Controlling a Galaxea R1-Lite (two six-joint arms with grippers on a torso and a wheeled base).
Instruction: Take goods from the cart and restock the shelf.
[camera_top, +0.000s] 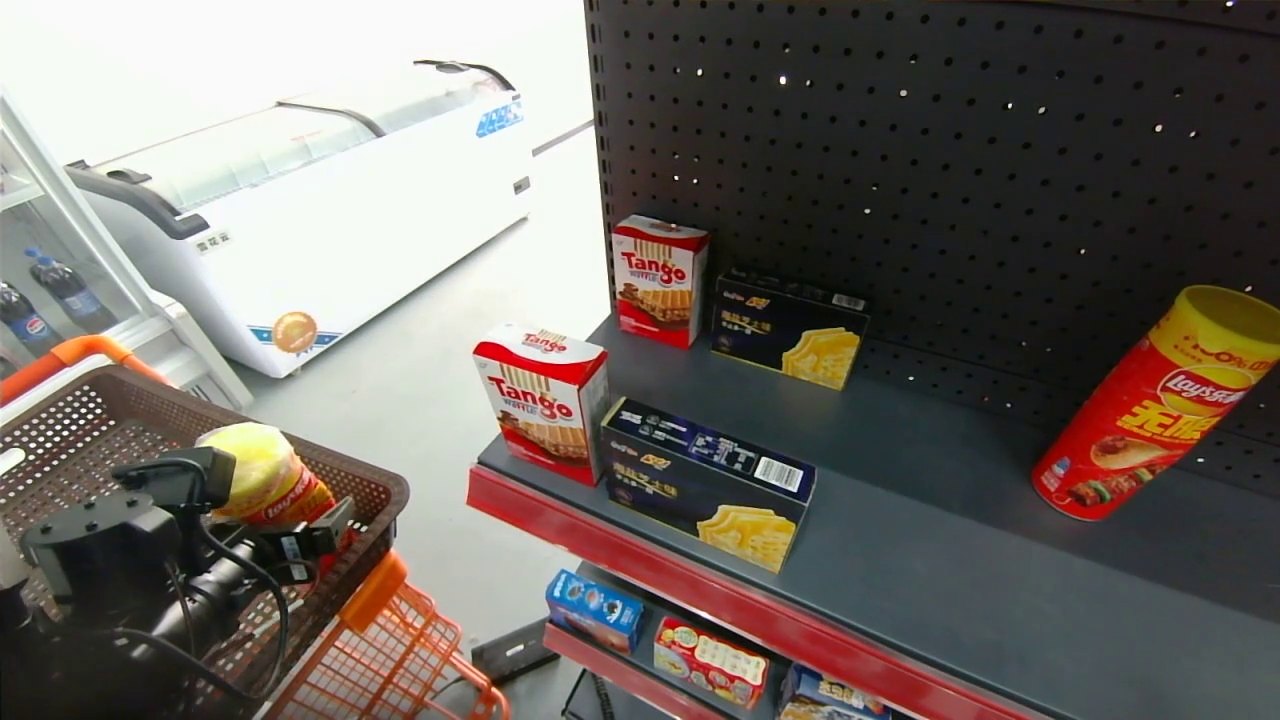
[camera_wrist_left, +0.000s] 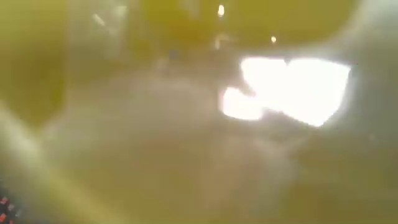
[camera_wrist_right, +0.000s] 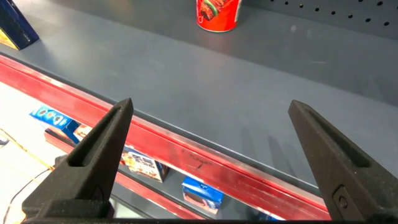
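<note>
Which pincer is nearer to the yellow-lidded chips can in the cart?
Left. The left pincer is right at the chips can inside the cart; the right pincer hovers open above the front edge of the shelf.

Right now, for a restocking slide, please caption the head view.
Left pincer at a yellow-topped can in the cart basket; the shelf beside holds four snack boxes and a red can.

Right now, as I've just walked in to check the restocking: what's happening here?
The left pincer is down in the cart basket, right beside a yellow-lidded chip can lying there; whether it has a grip is unclear. The right pincer hangs open and empty over the front edge of the shelf. That shelf already holds a red chip can, two red wafer boxes and two dark blue boxes.
</note>
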